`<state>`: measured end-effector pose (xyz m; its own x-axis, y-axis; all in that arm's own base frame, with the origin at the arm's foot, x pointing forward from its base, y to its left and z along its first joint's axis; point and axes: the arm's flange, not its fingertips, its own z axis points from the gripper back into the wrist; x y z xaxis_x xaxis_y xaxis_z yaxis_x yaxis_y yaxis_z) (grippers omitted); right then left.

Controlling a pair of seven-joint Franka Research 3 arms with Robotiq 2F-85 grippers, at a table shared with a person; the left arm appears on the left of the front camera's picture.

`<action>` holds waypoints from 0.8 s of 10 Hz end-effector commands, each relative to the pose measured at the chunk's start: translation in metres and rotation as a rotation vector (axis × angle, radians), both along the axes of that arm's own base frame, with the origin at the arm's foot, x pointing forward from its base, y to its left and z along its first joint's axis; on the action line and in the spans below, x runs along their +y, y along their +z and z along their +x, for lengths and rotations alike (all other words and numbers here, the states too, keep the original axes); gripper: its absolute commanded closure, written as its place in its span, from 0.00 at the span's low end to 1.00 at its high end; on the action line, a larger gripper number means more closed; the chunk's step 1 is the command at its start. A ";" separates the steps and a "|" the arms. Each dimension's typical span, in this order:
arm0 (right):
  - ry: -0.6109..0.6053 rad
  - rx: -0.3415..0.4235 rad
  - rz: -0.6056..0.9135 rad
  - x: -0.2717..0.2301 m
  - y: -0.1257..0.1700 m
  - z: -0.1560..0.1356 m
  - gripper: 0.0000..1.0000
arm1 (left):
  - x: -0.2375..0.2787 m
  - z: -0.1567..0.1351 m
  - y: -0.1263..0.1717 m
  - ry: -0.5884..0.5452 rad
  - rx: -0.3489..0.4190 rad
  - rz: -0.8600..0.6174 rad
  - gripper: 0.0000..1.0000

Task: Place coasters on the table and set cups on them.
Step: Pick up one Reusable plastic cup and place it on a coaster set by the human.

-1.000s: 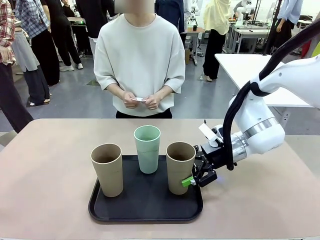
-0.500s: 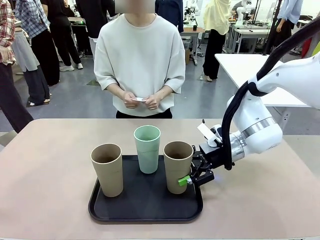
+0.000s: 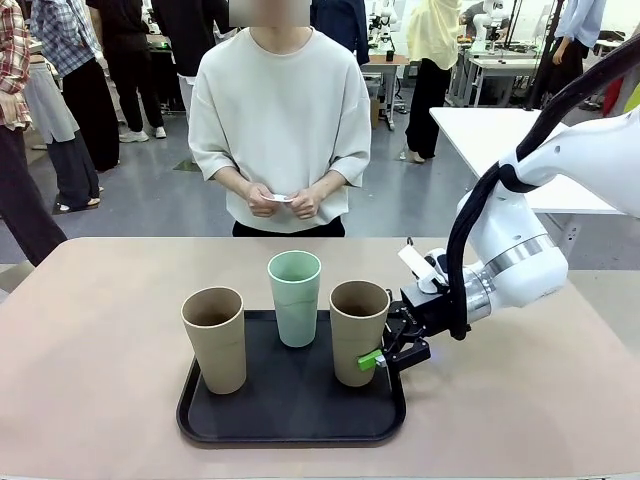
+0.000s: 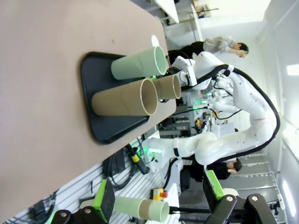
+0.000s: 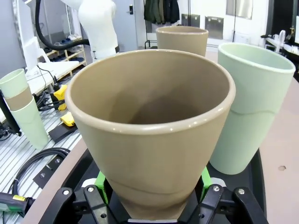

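Three cups stand on a black tray (image 3: 290,415) on the beige table (image 3: 100,330): a tan cup (image 3: 214,338) at the left, a mint green cup (image 3: 294,297) behind the middle, and a second tan cup (image 3: 358,330) at the right. My right gripper (image 3: 378,358) is shut on the right tan cup (image 5: 149,135) low on its body, green pads (image 5: 100,183) pressing both sides. The left gripper (image 4: 159,196) is open and holds nothing, away from the tray (image 4: 100,126). Beyond the far edge, the person's hands hold thin white coasters (image 3: 281,198).
The mint cup (image 5: 247,112) stands close beside the gripped cup, the other tan cup (image 5: 182,39) farther behind. A white-topped table (image 3: 500,130) lies at the back right. Bare table top stretches left, right and behind the tray, except for a white coaster at the right, toward the back.
My right gripper has closed on the right tan cup, which stays in about the same place on the tray. The other cups, the person and the left gripper stay as they were.
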<state>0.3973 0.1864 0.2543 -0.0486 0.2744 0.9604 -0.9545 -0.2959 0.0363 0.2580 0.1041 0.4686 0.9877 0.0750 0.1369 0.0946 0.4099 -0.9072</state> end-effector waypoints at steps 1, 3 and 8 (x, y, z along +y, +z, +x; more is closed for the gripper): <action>-0.005 -0.024 0.030 -0.015 0.035 -0.017 0.74 | 0.001 -0.001 0.001 -0.001 -0.008 -0.010 0.00; -0.041 -0.026 0.016 -0.032 0.083 -0.024 0.74 | 0.001 -0.001 0.001 -0.001 -0.008 -0.010 0.00; -0.175 0.061 -0.042 -0.067 0.159 0.003 0.74 | 0.001 -0.001 0.001 -0.001 -0.008 -0.010 0.00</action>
